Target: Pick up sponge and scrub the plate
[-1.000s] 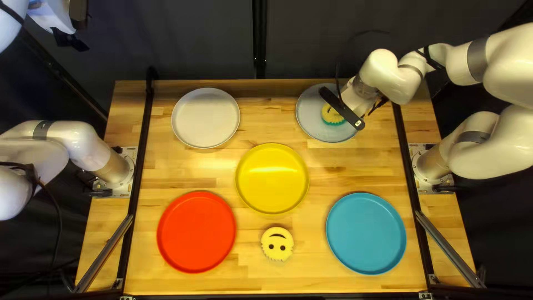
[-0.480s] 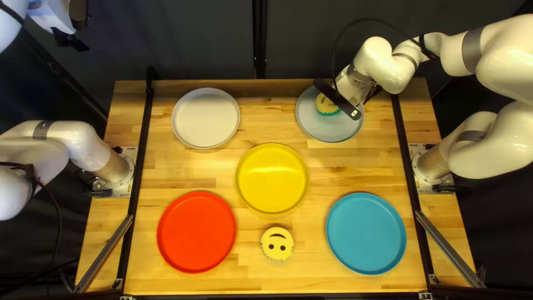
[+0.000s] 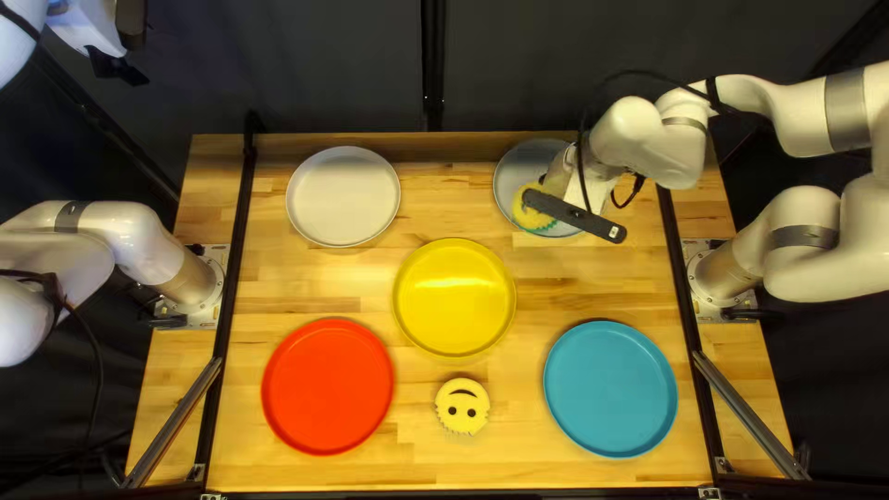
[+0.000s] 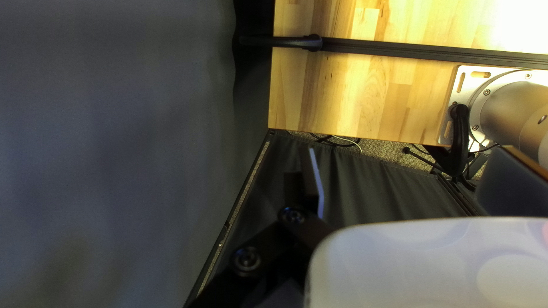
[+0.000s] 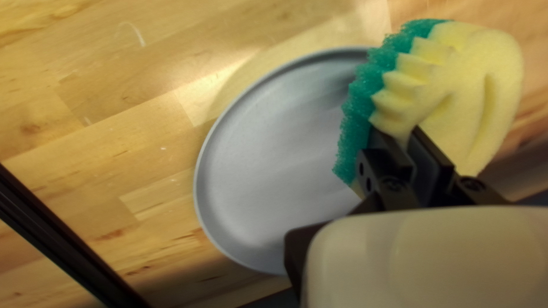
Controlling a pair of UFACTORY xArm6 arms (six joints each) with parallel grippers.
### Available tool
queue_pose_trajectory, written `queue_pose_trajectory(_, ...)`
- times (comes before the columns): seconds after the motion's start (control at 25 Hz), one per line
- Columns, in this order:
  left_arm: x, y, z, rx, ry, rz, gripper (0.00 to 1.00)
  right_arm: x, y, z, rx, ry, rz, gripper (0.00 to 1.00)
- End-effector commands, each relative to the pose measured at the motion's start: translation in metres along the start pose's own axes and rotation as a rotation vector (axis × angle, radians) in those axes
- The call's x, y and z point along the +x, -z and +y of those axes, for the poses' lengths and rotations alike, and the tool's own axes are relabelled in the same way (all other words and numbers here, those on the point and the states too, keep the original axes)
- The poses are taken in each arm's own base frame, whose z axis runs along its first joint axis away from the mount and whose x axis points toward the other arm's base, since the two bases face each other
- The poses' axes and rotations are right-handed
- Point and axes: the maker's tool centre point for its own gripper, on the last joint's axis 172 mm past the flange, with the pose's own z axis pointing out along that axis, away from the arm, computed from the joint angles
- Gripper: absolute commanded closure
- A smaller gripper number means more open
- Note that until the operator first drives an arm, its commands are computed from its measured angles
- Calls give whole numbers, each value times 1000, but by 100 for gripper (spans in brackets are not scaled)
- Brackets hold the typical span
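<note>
Sponge (image 3: 521,207) has shifted toward the table's near edge and leftward in the top left view since the earlier frame, right arm along with it; grey plate (image 3: 520,171) hasn't moved. Right gripper (image 3: 589,188) is clenched on the sponge, both fingers against it in the right wrist view, green scrubbing side facing the plate. Sponge overlaps the plate's near-left part in the top left view; can't tell if it's touching. Black bar (image 3: 576,217) hides the right fingertips and part of the sponge there, and the arm covers some of the plate. Right wrist view: sponge blocks one side of the plate, pale block cuts off the lower links. Left gripper (image 3: 116,65) is up by the top left view's corner, arm partly cut off. Left wrist view has its fingers (image 4: 313,182) spread wide, nothing between; one is mostly behind the pale block, hard to make out. Second sponge (image 3: 462,407) sits between the red plate (image 3: 328,387) and blue plate (image 3: 610,389), fully visible, near the yellow plate (image 3: 454,298).
</note>
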Motion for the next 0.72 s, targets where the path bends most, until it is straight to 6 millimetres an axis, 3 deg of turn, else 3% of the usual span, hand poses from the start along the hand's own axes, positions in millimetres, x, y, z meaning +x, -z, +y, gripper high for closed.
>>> queue_pose_trajectory(0.04, 0, 0, 0, 0, 0, 0, 0, 2, 6, 9, -15, 44, 24, 100)
queue_pose_trajectory(0.52, 0, 0, 0, 0, 0, 0, 0, 1, 9, 15, -25, 13, 7, 100)
queue_pose_trajectory(0.6, 0, 0, 0, 0, 0, 0, 0, 8, 11, 20, -26, 5, -1, 100)
queue_pose_trajectory(0.72, 0, 0, 0, 0, 0, 0, 0, 34, 13, 30, -21, 45, -15, 100)
